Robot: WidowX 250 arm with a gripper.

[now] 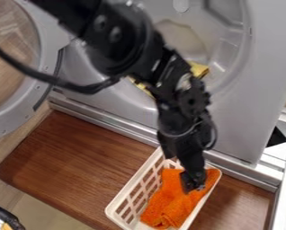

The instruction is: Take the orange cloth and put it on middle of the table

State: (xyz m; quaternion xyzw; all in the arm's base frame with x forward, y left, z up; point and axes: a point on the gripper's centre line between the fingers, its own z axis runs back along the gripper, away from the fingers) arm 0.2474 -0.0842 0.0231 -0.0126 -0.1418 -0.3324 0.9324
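While the crumpled orange cloth is lying inside the white latticed plastic basket | black robot gripper is hanging within its rim — clenched or released, cannot tell | picking well is requiring a deep fold, raised straight

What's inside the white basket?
A crumpled orange cloth lies in the white basket, with the hand at its upper part. The cloth hides the floor beneath it, so anything under there can't be seen.
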